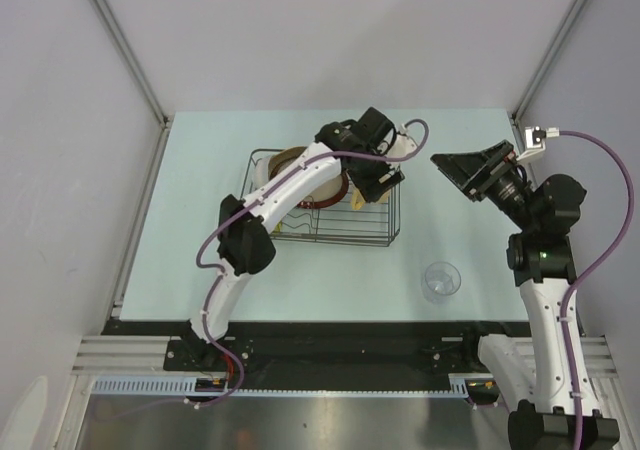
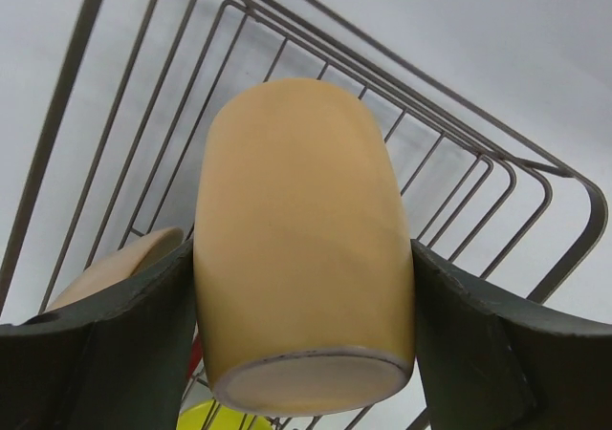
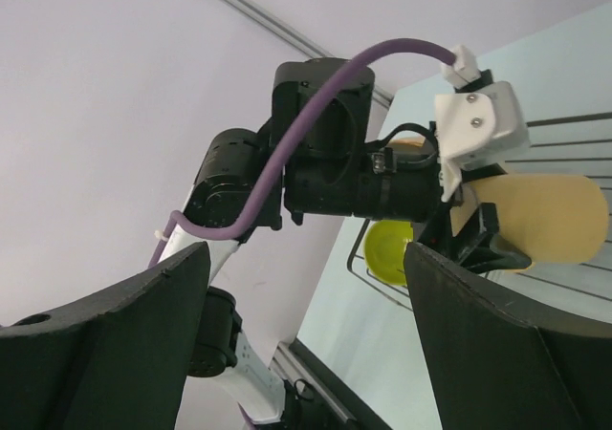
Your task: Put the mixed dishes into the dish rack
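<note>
Pale green bench (image 1: 200, 250), grey walls. Near front right, small clear glass (image 1: 441, 280) sat alone. Mid-bench, black wire dish rack (image 1: 330, 234). At rack's right end, left tool (image 1: 378, 185) clamped cream cup (image 2: 296, 239). Off to right, right tool (image 1: 455, 170) hung wide open.

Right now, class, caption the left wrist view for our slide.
Left gripper holds the cream cup, dish rack wires behind it.

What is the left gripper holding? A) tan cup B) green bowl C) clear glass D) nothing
A: the left gripper has a finger pressed against each side of the tan cup, while the clear glass stands by itself on the table.
</note>
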Tool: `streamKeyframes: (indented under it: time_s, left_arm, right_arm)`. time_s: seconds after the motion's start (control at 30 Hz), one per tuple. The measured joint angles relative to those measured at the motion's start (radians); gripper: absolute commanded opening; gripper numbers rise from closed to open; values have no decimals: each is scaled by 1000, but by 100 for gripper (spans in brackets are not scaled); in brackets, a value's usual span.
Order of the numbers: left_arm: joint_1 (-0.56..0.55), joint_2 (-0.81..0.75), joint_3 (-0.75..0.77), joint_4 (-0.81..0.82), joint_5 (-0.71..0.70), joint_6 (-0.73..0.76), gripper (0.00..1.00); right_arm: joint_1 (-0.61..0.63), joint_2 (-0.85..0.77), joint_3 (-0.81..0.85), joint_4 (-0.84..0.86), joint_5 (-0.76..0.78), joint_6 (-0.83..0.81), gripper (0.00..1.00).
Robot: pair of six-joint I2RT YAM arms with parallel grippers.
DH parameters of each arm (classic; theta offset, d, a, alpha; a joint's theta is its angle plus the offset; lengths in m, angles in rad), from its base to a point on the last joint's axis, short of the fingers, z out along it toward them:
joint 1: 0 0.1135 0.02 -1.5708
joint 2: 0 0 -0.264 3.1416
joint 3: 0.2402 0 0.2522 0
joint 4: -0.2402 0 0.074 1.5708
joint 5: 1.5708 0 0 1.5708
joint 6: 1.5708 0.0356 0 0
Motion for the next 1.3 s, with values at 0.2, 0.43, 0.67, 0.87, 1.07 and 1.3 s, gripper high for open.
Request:
streamKeyframes:
  time_s: [0.2,0.43,0.67,0.87,1.07,1.3]
  left_arm:
    - [-34,42,-2,15,-46,26,0]
    - [-32,116,-16,42,-111,45,0]
    - [-32,151,-21,85,-167,61,26]
    - [-38,159,-40,132,-204,60,88]
    - [-42,145,-109,217,-243,60,100]
    - [-42,141,-128,251,-261,59,100]
  right_arm:
    - [-2,-42,-6,-55,15,-19,87]
    - [-7,-70,-11,-100,29,-24,87]
    - [-11,-80,-13,-131,41,-35,87]
    - [-13,-86,-17,-147,45,-42,87]
    - [-13,-89,-27,-151,45,-43,88]
    - [-13,-89,-31,-210,72,-108,90]
